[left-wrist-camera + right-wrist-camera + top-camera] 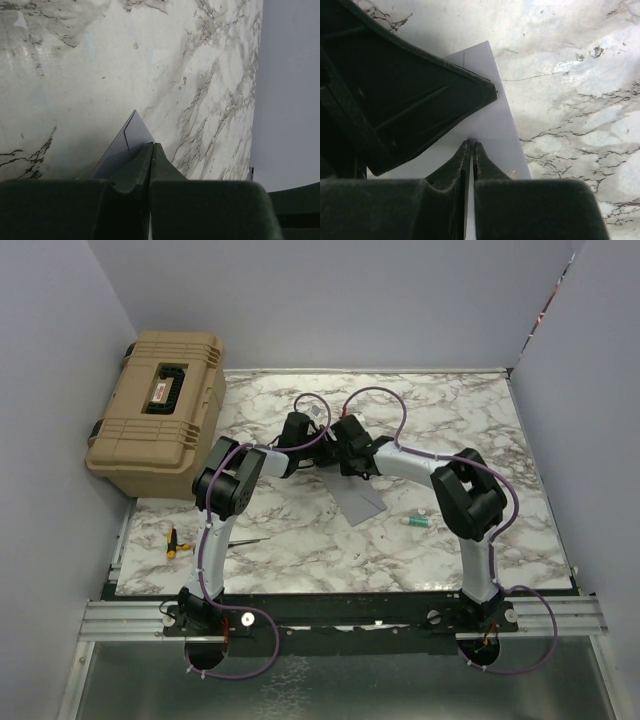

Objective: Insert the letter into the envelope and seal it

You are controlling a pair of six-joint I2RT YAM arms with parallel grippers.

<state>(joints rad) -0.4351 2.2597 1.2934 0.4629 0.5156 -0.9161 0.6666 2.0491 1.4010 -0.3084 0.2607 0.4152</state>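
Observation:
The grey-lilac envelope (360,503) lies on the marble table at the centre. The peach letter is not in view. Both grippers meet over the envelope's far left corner. My left gripper (152,145) is shut, with its tips at the envelope's corner (125,145), where a crease line shows. My right gripper (471,143) is shut, with its tips touching the envelope's face (495,120). Nothing shows between either pair of jaws. The left gripper's dark body fills the upper left of the right wrist view and hides part of the envelope.
A tan hard case (160,410) stands at the table's far left. A yellow-handled screwdriver (175,540) lies at the near left. A small green and white tube (417,522) lies right of the envelope. Grey walls enclose the table.

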